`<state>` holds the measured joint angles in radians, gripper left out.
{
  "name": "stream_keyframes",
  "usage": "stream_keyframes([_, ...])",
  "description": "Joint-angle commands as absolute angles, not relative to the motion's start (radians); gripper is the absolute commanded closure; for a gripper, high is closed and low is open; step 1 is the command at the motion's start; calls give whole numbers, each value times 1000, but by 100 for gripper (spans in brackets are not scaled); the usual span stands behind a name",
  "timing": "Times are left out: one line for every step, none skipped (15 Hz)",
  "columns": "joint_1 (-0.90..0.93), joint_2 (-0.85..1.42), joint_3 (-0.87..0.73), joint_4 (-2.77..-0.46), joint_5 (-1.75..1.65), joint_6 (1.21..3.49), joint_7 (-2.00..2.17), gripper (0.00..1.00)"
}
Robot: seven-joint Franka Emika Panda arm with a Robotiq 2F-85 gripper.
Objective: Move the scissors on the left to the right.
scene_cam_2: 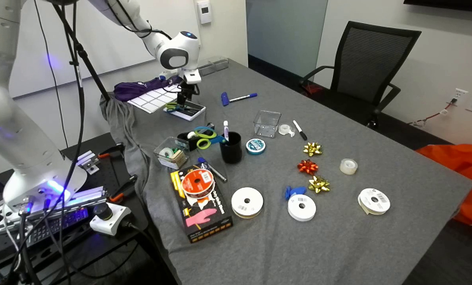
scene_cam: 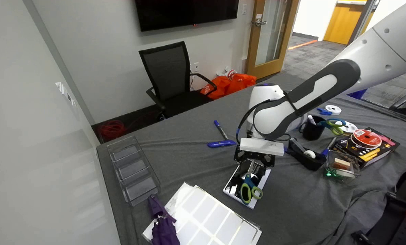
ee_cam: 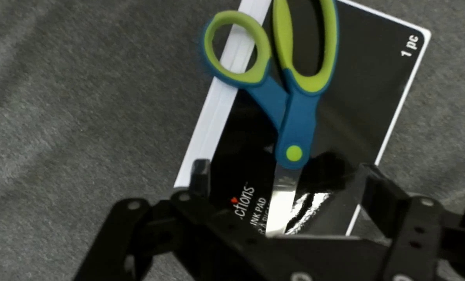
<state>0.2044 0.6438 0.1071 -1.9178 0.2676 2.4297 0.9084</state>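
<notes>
Nearest the camera in an exterior view, a folded purple umbrella [scene_cam: 165, 226] lies partly over white label sheets [scene_cam: 209, 221]. Just beyond, scissors [ee_cam: 298, 121] with green loops and blue shanks lie on a black-faced ink pad pack [ee_cam: 365, 89], the round loop crossing its white edge. The gripper [ee_cam: 286, 177] hangs over them, its fingers [ee_cam: 200, 179] spread well apart, one to either side of the blades; contact between fingertips and pack cannot be determined. A clear compartmented tray [scene_cam: 132, 170] stands toward the same view's left. Farther back on the gray-covered table [scene_cam: 182, 126], a blue-capped marker [scene_cam: 222, 131] lies with its gray end just beside a slim blue object [scene_cam: 221, 144]. Beyond the table's edge are a black mesh chair [scene_cam: 165, 68], orange bags [scene_cam: 240, 83], a glazed wooden door [scene_cam: 271, 34] and, on the wall, a dark screen [scene_cam: 189, 13].
</notes>
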Motion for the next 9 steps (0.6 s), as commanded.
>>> stream_keyframes([220,688,93,-1868,237,2401,847,0])
stream_keyframes([222,695,92,-1862,230,2399,838,0])
stream_keyframes([225,705,90,-1858,222,2404,830,0])
stream_keyframes([227,711,89,-1856,217,2407,822,0])
stream_keyframes([226,720,94,-1852,223,2410,815,5])
stream_keyframes([224,727,97,-1847,230,2405,809,23])
stream_keyframes([219,735,106,-1843,247,2399,809,29])
stream_keyframes([220,739,107,-1841,253,2400,812,31])
stream_keyframes([223,741,103,-1837,254,2401,817,38])
